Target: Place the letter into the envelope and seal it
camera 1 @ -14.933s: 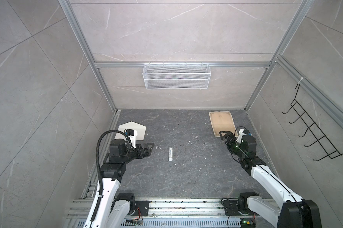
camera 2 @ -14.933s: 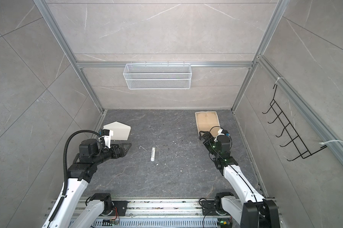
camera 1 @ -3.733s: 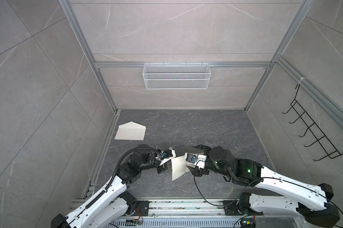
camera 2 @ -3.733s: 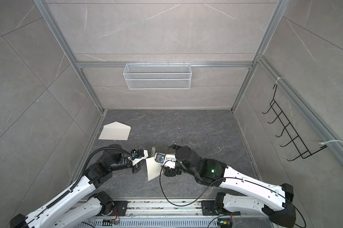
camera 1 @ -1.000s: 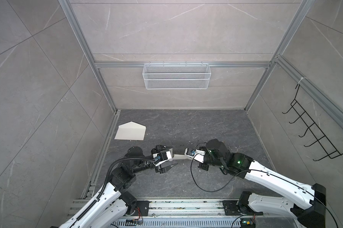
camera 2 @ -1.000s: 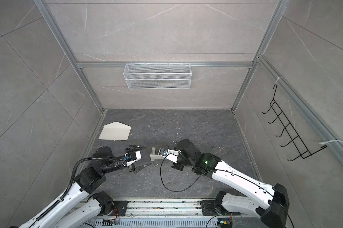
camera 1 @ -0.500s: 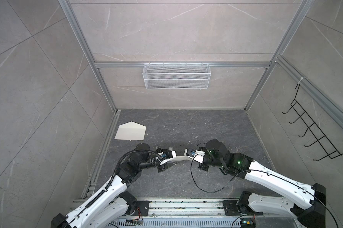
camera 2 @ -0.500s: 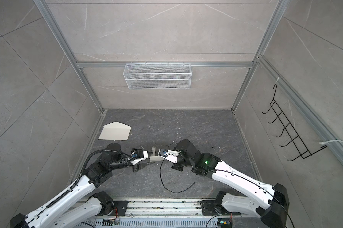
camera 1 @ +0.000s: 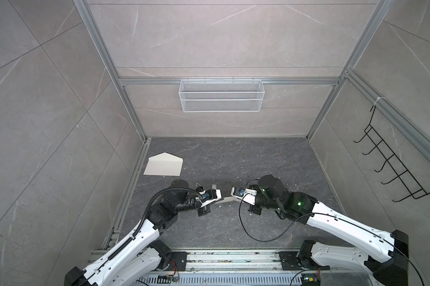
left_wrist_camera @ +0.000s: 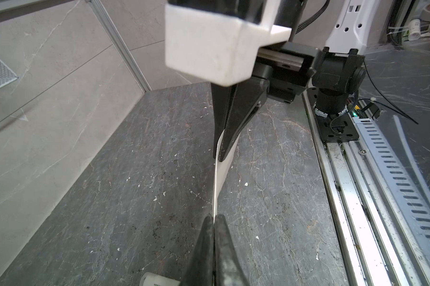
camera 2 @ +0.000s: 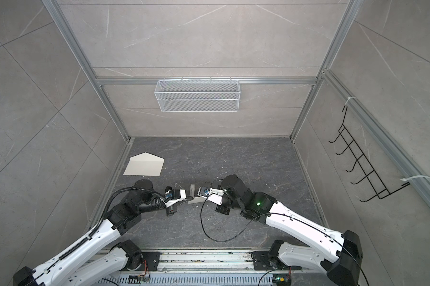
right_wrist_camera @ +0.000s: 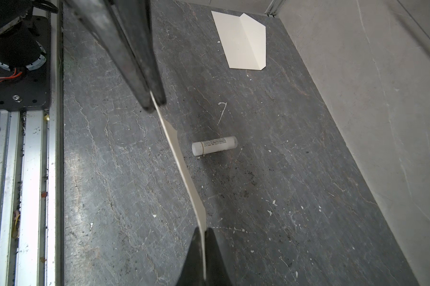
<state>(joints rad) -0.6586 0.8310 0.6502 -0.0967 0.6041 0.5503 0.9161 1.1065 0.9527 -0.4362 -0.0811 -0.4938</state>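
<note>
Transfer step: left jaws, right jaws both pinch letter [right_wrist_camera: 186, 173], well apart from envelope [right_wrist_camera: 243, 42]. Next: 1 lets go.

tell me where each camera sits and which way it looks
Both top views: high over the front rail, looking down; left arm and right arm show.
Left wrist: on the left arm, looking past the left gripper at the right gripper.
Right wrist: on the right arm, facing the left gripper, tube, envelope beyond.
Shared: wrist views show the letter edge-on, pinched at both ends.

Robot lab cell: aluminium frame [camera 1: 147, 81], tiled walls [camera 1: 35, 111].
</note>
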